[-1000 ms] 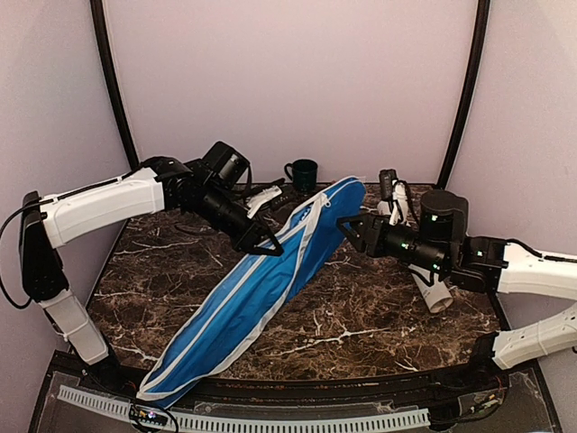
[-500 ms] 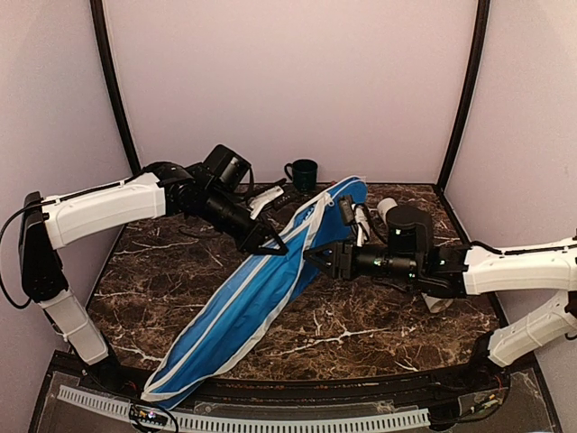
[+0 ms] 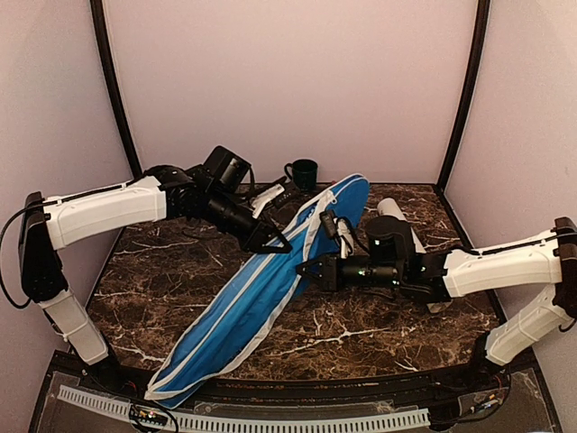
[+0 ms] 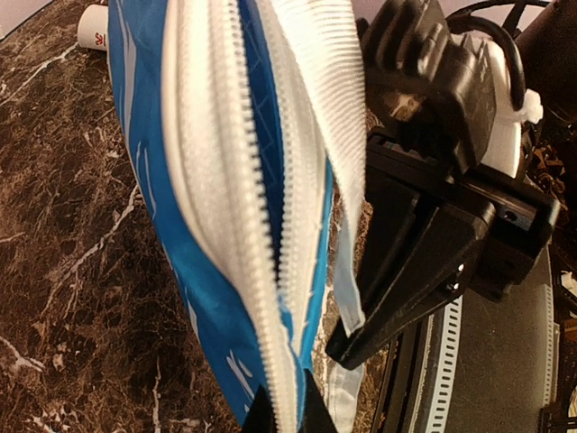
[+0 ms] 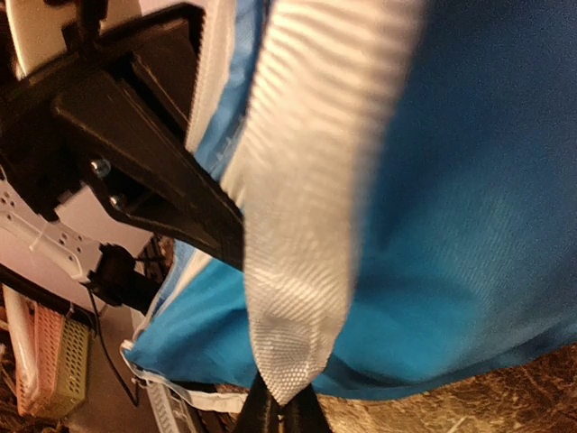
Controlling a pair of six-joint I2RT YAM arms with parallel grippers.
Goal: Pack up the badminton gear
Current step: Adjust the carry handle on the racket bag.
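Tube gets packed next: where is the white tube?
Top view: the white tube lies on the table's far right, partly hidden by the right arm, right of the blue cover's far end.

Lab test booth, plain pale walls (image 3: 288, 81), blk frame poles (image 3: 111, 81), marble-look tabletop (image 3: 361, 334)

Soft, even light comes from overhead; the pale walls (image 3: 288, 81) look faintly pink and the dark counter (image 3: 361, 334) carries only weak shadows under the arms (image 3: 99, 203). The high view is crisp. Close up, the blue cover (image 5: 469, 180) and its white strap (image 5: 297, 225) smear with blur; the zipper (image 4: 230, 180) reads fairly sharp, tones warmer.
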